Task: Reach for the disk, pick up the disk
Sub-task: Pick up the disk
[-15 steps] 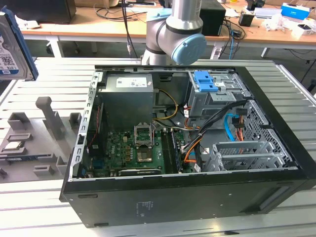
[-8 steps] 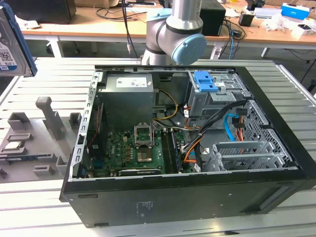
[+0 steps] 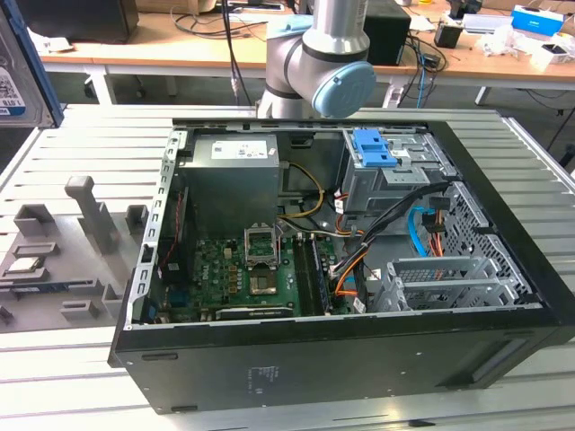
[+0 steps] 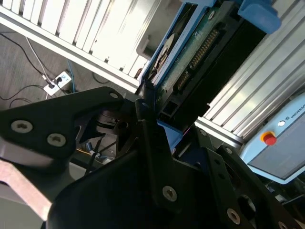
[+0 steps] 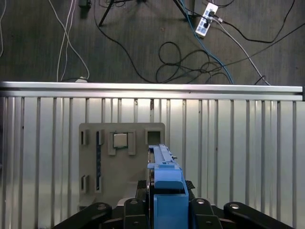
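Tool (image 5: 167, 202) closed on the disk (image 5: 162, 155), gripping it by the blue carrier frame. Held in the air above the grey fixture (image 5: 121, 164) on the slatted desk (image 5: 238, 143).

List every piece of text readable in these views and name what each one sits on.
Nothing can be quoted reliably.
White-and-blue barcode label on the flat silver-metal disk in its blue carrier frame, at the exterior view's left edge: too blurred.
White label on the grey boxy power supply: too small.
White print on the black computer case: too small.
Lettering on the light-blue pendant with a red button: cut off at the edge.
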Available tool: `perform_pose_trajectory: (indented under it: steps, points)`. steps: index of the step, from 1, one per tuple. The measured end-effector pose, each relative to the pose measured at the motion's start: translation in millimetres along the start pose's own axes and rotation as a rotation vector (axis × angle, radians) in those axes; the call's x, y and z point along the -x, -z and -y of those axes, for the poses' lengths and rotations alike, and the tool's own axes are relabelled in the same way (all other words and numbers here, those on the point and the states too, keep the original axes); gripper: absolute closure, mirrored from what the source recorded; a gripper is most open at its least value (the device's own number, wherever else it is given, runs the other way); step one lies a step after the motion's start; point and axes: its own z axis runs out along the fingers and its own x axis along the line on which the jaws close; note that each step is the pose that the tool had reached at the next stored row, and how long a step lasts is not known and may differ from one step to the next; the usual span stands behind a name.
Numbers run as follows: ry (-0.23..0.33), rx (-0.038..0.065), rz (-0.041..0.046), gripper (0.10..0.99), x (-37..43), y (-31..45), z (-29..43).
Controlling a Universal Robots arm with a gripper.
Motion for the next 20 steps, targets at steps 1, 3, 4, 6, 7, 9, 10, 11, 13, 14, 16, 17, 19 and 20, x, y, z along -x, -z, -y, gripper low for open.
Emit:
perform_pose_trajectory:
  steps: [1, 3, 4, 6, 7, 9, 10, 11, 13, 14, 16, 17, 19, 20]
  points:
    - [0.0, 0.0, 0.0, 0.718, 0.0, 1.4, 0.0]
    - [0.0, 0.0, 0.0, 0.718, 0.0, 4.2, 0.1]
    - [0.0, 0.0, 0.0, 0.718, 0.0, 5.5, 0.2]
    - [0.0, 0.0, 0.0, 0.718, 0.0, 8.1, 0.2]
    - [0.0, 0.0, 0.0, 0.718, 0.0, 10.6, 0.3]
    - [0.0, 0.001, 0.0, 0.718, 0.0, 15.8, 0.5]
    - [0.0, 0.001, 0.0, 0.718, -0.1, 18.1, 0.5]
    - [0.0, 0.001, 0.0, 0.718, -0.1, 19.4, 0.5]
    - [0.0, 0.001, 0.0001, 0.718, -0.1, 25.1, 0.7]
    - [0.0, 0.001, 0.0001, 0.718, -0.1, 26.6, 0.7]
    - [0.0, 0.001, 0.0, 0.718, -0.1, 30.3, 0.8]
    - [0.0, 0.002, 0.0, 0.718, -0.1, 34.1, 0.8]
    - [0.0, 0.002, 0.0, 0.718, -0.1, 40.9, 0.7]
    - [0.0, 0.002, 0.0, 0.718, -0.1, 41.9, 0.7]
